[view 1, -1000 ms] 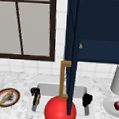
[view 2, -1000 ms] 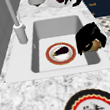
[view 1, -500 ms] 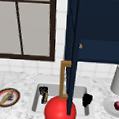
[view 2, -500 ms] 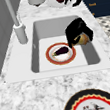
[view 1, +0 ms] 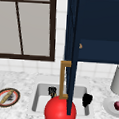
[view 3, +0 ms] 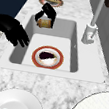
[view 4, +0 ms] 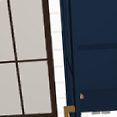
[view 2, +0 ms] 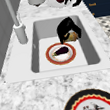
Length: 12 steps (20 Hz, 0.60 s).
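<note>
- Over the sink (view 2: 90,48), my left hand (view 2: 67,28) has its fingers curled round a tan sponge-like block (view 2: 71,36), gripping it from above.
- That block hangs well above the near side of the plate (view 2: 51,60), which sits on the sink floor with an eggplant (view 2: 61,50) on it, long axis running across the plate.
- So the plate lies below the block and toward the faucet (view 2: 19,31) side; left hand's clearly the nearer one.
- Right hand (view 3: 12,31) hovers by the sink's right edge, fingers relaxed, holding nothing.
</note>
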Tool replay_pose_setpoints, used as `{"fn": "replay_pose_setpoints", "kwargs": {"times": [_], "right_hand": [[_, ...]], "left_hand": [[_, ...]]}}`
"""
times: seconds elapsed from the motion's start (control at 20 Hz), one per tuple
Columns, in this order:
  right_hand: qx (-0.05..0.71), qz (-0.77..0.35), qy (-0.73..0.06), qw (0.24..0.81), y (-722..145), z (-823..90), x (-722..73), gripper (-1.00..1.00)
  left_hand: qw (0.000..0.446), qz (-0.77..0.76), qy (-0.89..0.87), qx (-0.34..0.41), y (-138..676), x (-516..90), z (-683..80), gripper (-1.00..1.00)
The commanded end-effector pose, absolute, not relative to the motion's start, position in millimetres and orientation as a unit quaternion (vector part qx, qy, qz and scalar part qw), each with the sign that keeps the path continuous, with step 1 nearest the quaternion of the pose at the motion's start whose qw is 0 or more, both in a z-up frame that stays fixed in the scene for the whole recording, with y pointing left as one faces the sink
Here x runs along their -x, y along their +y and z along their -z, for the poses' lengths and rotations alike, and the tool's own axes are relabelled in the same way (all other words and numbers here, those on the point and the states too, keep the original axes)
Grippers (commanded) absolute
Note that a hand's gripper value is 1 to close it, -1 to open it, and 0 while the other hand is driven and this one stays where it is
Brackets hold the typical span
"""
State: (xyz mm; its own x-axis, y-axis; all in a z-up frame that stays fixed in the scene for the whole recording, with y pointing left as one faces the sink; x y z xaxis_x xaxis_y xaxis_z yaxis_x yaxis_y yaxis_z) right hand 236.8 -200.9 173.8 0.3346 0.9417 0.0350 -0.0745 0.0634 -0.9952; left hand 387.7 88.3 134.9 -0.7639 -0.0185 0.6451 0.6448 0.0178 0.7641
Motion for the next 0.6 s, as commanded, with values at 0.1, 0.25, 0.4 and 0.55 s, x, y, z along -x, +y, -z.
{"fn": "replay_pose_setpoints", "kwargs": {"times": [0.1,0.25,0.4,0.55], "right_hand": [[0.543,-0.416,-0.399,0.610,-201,-174,-237,0.00],[0.543,-0.416,-0.399,0.610,-201,-174,-237,0.00],[0.543,-0.416,-0.399,0.610,-201,-174,-237,0.00],[0.543,-0.416,-0.399,0.610,-201,-174,-237,0.00]], "left_hand": [[0.254,0.668,-0.660,0.231,41,-409,-107,1.00],[0.250,0.670,-0.661,0.226,17,-415,-93,1.00],[0.257,0.662,-0.666,0.227,-4,-424,-66,1.00],[0.259,0.660,-0.669,0.224,-25,-434,-40,1.00]]}}
